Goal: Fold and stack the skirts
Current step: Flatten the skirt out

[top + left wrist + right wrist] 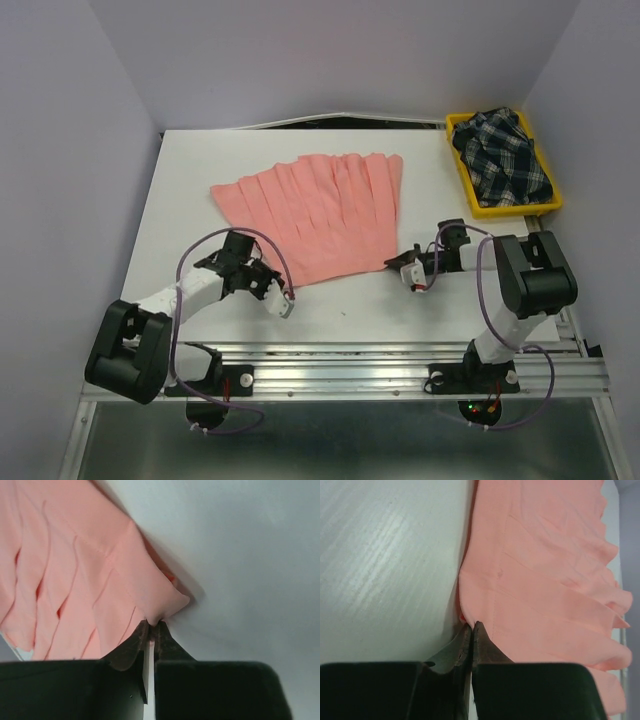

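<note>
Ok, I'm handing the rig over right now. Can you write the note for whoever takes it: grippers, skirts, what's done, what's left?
The left gripper is shut on the pink skirt, pinching its near left corner.
The right gripper is shut at the skirt's near right corner and seems to pinch the edge.
The pink skirt lies spread flat mid-table, unfolded.
The plaid skirt is bunched in the yellow tray, far right.
Done: both near corners taken.
Left: fold the pink skirt, fetch and fold the plaid skirt, then stack them.
</note>
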`<act>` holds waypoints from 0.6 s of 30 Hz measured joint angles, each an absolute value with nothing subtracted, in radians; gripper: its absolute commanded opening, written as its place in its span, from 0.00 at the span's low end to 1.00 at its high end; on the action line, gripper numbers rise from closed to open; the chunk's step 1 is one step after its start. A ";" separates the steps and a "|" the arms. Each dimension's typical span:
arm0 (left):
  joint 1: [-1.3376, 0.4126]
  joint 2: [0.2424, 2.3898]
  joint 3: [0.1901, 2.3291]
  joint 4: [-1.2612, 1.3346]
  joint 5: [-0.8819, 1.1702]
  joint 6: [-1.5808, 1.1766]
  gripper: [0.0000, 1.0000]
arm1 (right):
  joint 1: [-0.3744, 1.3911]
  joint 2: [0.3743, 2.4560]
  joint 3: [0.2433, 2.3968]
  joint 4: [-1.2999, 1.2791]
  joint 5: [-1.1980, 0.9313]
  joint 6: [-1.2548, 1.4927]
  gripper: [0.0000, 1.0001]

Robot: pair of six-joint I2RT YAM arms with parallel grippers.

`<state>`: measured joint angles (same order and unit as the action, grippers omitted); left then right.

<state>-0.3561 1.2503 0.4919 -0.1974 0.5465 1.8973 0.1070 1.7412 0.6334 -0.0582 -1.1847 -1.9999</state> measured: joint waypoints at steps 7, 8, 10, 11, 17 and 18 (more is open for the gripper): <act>-0.338 1.256 0.735 -0.240 0.640 1.568 0.00 | 0.111 1.550 0.662 0.119 -1.068 -1.656 0.01; -0.334 1.248 0.765 -0.238 0.653 1.508 0.00 | 0.113 1.526 0.690 0.137 -1.039 -1.559 0.01; -0.329 1.229 0.817 -0.228 0.680 1.370 0.00 | 0.113 1.483 0.762 0.180 -0.983 -1.365 0.01; -0.326 1.217 0.835 -0.220 0.688 1.308 0.00 | 0.113 1.466 0.785 0.194 -0.965 -1.301 0.01; -0.305 1.133 0.930 -0.184 0.723 0.902 0.00 | 0.113 1.325 0.947 0.195 -0.824 -0.867 0.01; -0.305 1.102 0.945 -0.179 0.727 0.835 0.00 | 0.113 1.277 0.973 0.184 -0.794 -0.799 0.01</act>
